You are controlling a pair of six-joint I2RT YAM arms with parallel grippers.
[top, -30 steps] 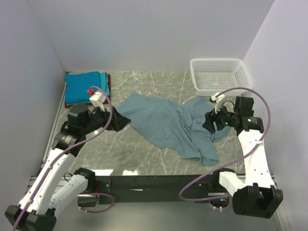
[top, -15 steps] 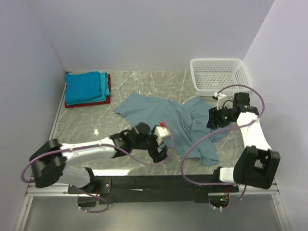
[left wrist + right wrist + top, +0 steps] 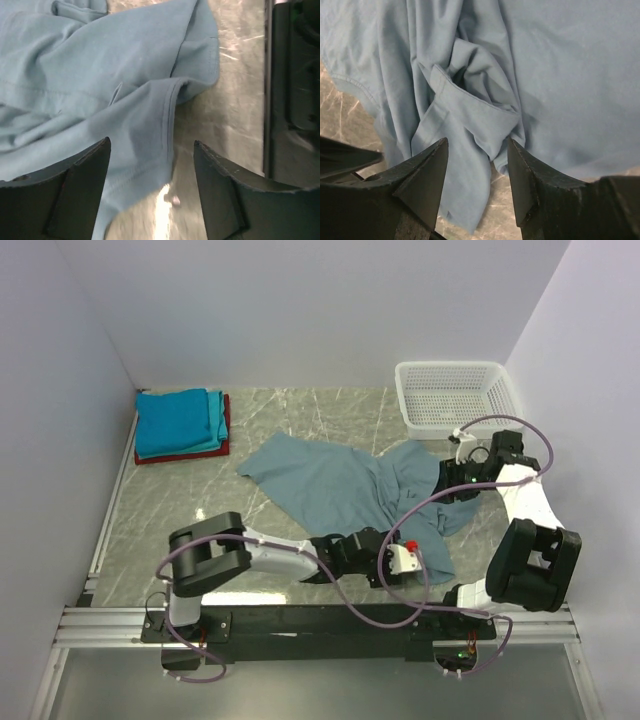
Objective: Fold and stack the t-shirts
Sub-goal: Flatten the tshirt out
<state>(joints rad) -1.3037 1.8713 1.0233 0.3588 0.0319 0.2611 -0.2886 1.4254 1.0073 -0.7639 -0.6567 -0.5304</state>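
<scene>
Since a second ago the left arm has swung from beside the folded stack down to the lower centre of the overhead view. Its left gripper (image 3: 149, 145) stands open, its 2 fingers straddling the near hem of the grey-blue shirt (image 3: 330, 485), which is spread mid-table. The right gripper (image 3: 477, 142), at right, is open above a bunched fold. 3 folded shirts (image 3: 180, 423) sit at upper left.

We take this for a robot lab cell: a marbled worktop (image 3: 200, 510) boxed in by bare pale walls (image 3: 300, 310), with a left arm (image 3: 270, 552) and a right arm (image 3: 527, 502) bolted to a dark rail (image 3: 300, 620) at its near edge and purple cable (image 3: 497, 419) looping loose. The only homely things are a shirt (image 3: 330, 485), a folded pile (image 3: 178, 420) and a basket (image 3: 455, 395).
</scene>
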